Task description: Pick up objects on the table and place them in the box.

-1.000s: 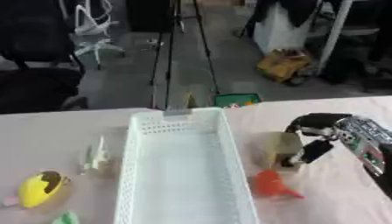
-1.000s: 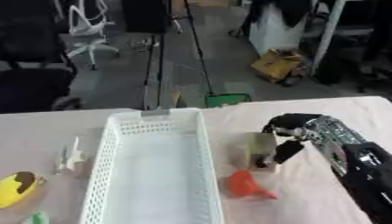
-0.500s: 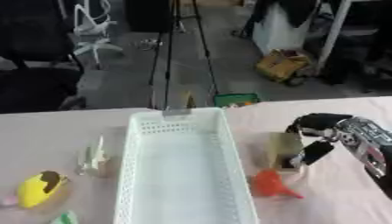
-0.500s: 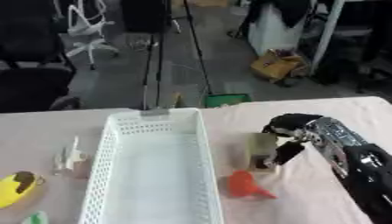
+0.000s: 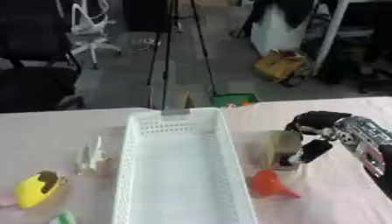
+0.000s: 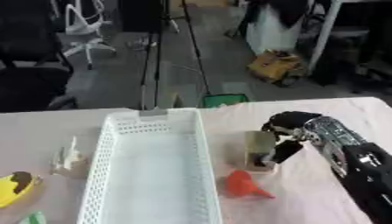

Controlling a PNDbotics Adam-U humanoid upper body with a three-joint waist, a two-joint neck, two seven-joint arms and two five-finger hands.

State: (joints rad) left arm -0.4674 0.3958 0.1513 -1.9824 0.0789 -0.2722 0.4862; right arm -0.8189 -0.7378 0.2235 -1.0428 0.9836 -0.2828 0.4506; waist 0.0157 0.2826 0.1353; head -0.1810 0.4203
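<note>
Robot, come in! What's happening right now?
Right hand curled round tan block. Left hand out of view. Box holds nothing. Orange funnel beside block.

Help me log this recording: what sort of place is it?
Probably an office or lab workspace: a black office chair and a tripod stand behind the table, where a white basket sits.

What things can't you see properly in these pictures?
- The tan block: its right side is hidden by the right robot hand in both views.
- The green thing: cut off by the bottom edge, too little to name.
- The pale figure left of the white basket: too blurred to identify.
- The left robot hand: in neither view.
</note>
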